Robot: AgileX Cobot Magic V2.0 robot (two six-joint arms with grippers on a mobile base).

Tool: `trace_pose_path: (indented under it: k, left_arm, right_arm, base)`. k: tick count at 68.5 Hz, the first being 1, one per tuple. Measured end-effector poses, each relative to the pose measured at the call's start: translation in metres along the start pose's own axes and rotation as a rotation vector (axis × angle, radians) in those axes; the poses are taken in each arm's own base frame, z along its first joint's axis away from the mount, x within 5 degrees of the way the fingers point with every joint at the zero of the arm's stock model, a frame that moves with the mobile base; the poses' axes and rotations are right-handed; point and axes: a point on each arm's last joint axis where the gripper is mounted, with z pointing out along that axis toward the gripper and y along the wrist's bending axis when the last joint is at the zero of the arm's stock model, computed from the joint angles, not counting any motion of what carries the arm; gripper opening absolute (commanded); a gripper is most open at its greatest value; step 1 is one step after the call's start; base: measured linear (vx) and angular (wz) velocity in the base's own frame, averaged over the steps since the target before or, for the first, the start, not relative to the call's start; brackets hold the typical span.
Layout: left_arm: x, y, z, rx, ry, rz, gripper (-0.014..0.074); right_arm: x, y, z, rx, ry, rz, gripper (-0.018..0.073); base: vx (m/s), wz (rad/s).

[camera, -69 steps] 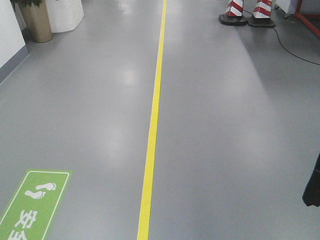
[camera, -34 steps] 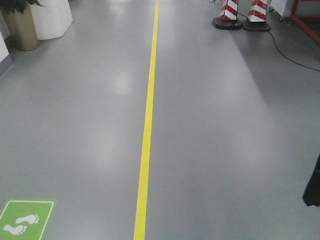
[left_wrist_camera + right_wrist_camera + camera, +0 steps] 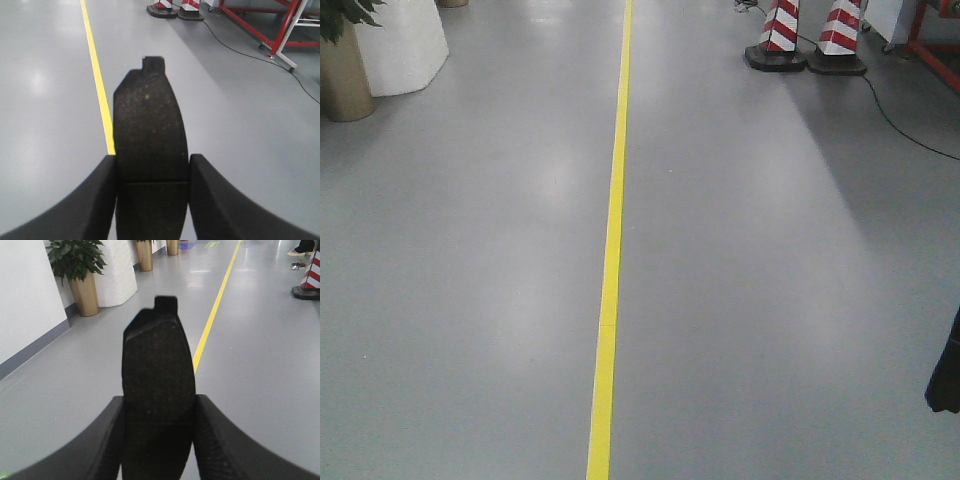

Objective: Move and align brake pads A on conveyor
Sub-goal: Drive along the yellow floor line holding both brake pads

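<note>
Front view – floor: one glossy pale grey floor fills the frame. A single narrow yellow tape line runs up its middle.
Front view – cones: two red-and-white striped traffic cones on black bases stand side by side at the top right. One thin black cable trails from behind them to the right edge.
Front view – corner: one white faceted column base stands at the top left, with one brass-coloured round planter just beside it.
Front view – right edge: a dark shape, cropped too far to identify.

Left wrist view – left claw: set narrow, its two black curved fingers pressed against the long edges of one pad.
Left wrist view – brake pad: one dark grey, curved oblong flat piece, faintly speckled, held in the air above the floor and pointing away from the camera. A thin groove crosses it just below the fingertips, and its far end has a small square tab.
Left wrist view – background: the yellow line passes just left of the pad. Beyond it are two striped cones, one red tube frame and one black cable.

Right wrist view – right claw: also narrow — both black fingers clamp the sides of a second brake pad.
Right wrist view – pad: one, very dark, raised over the floor, with a square tab at its far tip.
Right wrist view – background: three brass planters line the white wall, the nearest holding a leafy green plant. There is also one white column, the yellow line and one striped cone.

Count – pads: two in all, one per claw.
</note>
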Motion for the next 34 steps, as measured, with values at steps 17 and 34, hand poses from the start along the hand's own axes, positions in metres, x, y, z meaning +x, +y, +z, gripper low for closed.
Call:
trace_pose_path:
  k: [17,34]
  left_arm:
    - [0.0,0.0,0.0,0.0,0.0,0.0,-0.0007]
    - [0.0,0.0,0.0,0.0,0.0,0.0,-0.0007]
  right_arm:
    - [0.0,0.0,0.0,0.0,0.0,0.0,-0.0004]
    - [0.0,0.0,0.0,0.0,0.0,0.0,-0.0004]
  base:
    - [0.59,0.03]
    - [0.6,0.06]
